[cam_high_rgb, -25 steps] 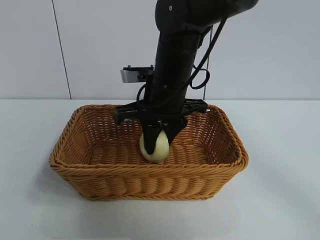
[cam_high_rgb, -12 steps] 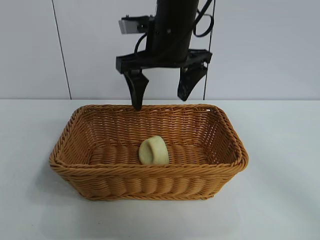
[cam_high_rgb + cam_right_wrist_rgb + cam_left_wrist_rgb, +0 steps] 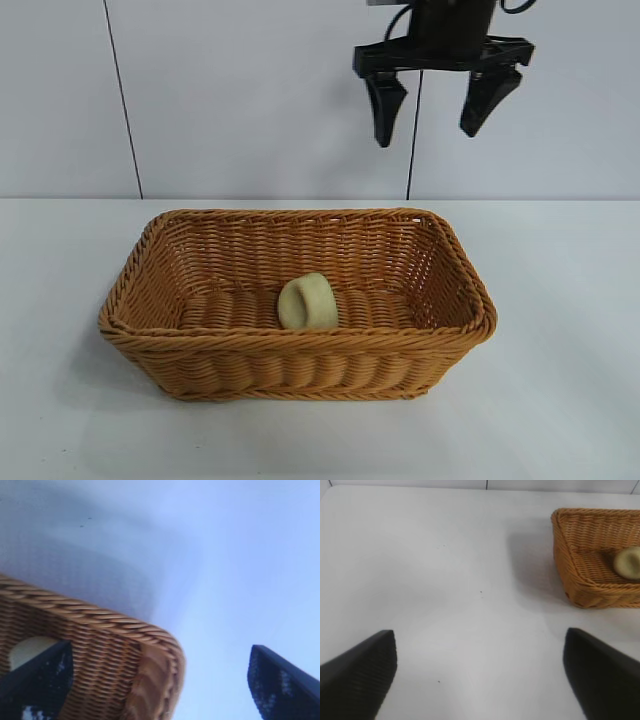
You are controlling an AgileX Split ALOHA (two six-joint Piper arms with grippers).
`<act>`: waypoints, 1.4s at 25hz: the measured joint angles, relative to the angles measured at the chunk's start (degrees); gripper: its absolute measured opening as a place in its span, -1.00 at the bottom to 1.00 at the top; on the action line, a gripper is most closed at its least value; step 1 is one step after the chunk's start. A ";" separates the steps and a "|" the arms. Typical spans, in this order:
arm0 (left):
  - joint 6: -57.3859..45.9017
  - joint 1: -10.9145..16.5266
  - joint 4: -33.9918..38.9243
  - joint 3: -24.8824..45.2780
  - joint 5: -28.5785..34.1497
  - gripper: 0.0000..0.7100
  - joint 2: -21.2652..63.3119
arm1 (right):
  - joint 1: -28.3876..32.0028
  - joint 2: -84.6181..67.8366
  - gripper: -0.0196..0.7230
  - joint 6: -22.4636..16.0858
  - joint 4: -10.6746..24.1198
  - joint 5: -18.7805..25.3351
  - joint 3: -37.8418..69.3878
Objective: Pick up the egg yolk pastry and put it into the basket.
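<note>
The egg yolk pastry, a small pale cream lump, lies on the floor of the orange-brown wicker basket, near its middle. High above the basket's back right corner hangs my right gripper, open and holding nothing. Its wrist view looks down on the basket's corner, with a sliver of pastry behind one finger of the open gripper. My left gripper is open over bare table, well away from the basket and the pastry inside it.
The basket stands on a white table with a white panelled wall behind it. Bare tabletop surrounds the basket on all sides.
My right gripper opened and let the pastry go inside the basket, then rose and swung up to the right. The pastry stays where it dropped. The left arm has not moved.
</note>
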State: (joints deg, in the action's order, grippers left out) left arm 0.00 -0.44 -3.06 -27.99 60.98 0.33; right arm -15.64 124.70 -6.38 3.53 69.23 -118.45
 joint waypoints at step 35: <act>0.00 0.00 0.00 0.00 0.00 0.96 0.00 | 10.95 -38.97 0.78 2.99 -3.53 -0.02 55.71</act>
State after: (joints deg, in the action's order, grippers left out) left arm 0.00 -0.44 -3.06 -27.99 60.98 0.33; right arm -4.68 85.73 -3.39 0.00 69.21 -62.74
